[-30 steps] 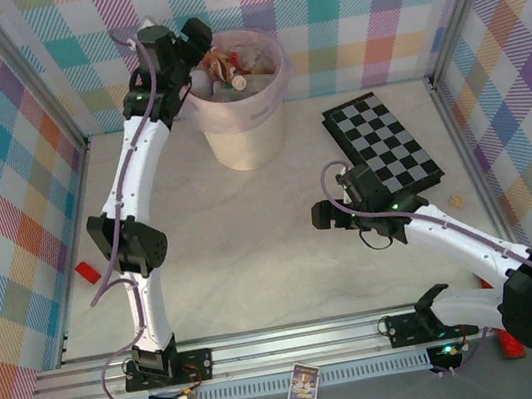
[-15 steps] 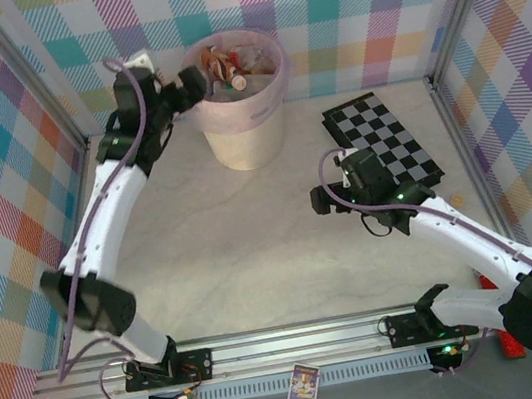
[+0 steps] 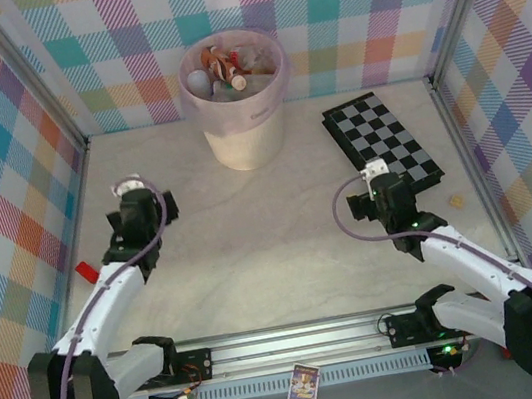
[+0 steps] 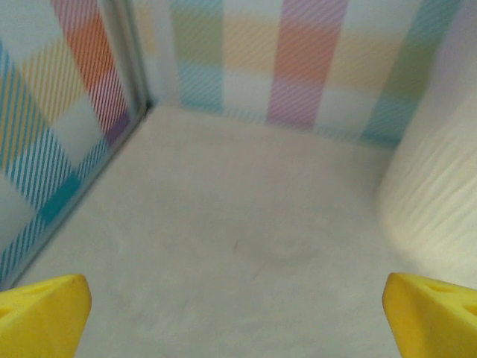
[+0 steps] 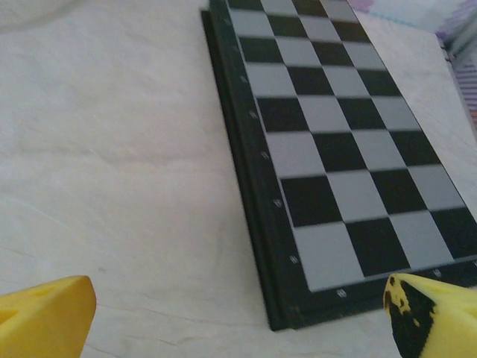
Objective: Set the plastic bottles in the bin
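The bin (image 3: 242, 122), a pale round bucket with a pink liner, stands at the back of the table. Several plastic bottles (image 3: 223, 69) lie inside it, clear ones with red and white caps. My left gripper (image 3: 141, 201) hovers low over the left of the table, well short of the bin, open and empty. In the left wrist view its yellow fingertips (image 4: 43, 317) sit wide apart over bare table, with the bin wall (image 4: 440, 186) at the right. My right gripper (image 3: 373, 183) is open and empty at the near end of the checkerboard (image 5: 335, 149).
The black-and-white checkerboard (image 3: 380, 141) lies at the right back. A small red object (image 3: 87, 272) rests by the left wall and a tan bit (image 3: 456, 200) by the right wall. Plaid walls enclose the table; a metal rail (image 3: 289, 343) runs along the near edge.
My left arm has swung back from the bin's rim down to the left side of the table. The right arm has moved a little to the right.
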